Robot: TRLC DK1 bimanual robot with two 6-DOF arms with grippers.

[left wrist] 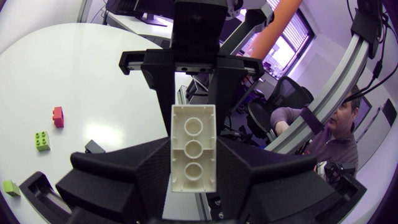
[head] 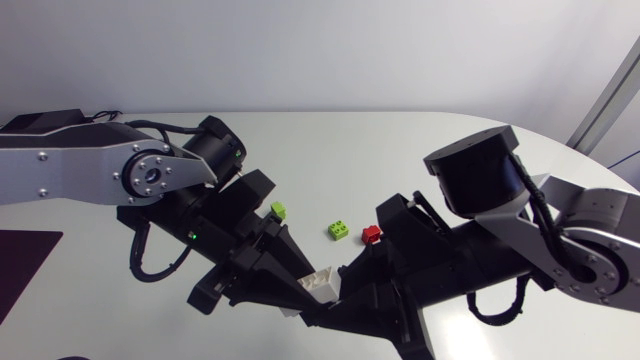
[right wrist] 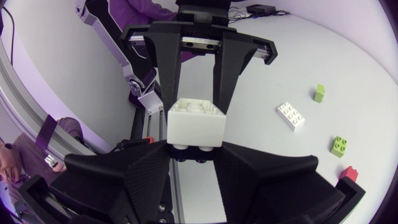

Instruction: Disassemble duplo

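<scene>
A white duplo stack (head: 322, 282) hangs above the table's front, held from both ends. My left gripper (head: 303, 290) comes in from the left and is shut on one end. My right gripper (head: 338, 292) meets it from the right and is shut on the other end. In the left wrist view the white stack (left wrist: 193, 149) shows its hollow underside between my own fingers, with the right gripper (left wrist: 193, 87) clamped on the far end. In the right wrist view the white block (right wrist: 195, 124) sits between my own fingers, and the left gripper (right wrist: 196, 68) holds it from ahead.
Loose bricks lie on the table behind the grippers: a light green brick (head: 278, 210), a lime green brick (head: 339, 230) and a red brick (head: 372, 235). A flat white brick (right wrist: 291, 116) lies near them in the right wrist view.
</scene>
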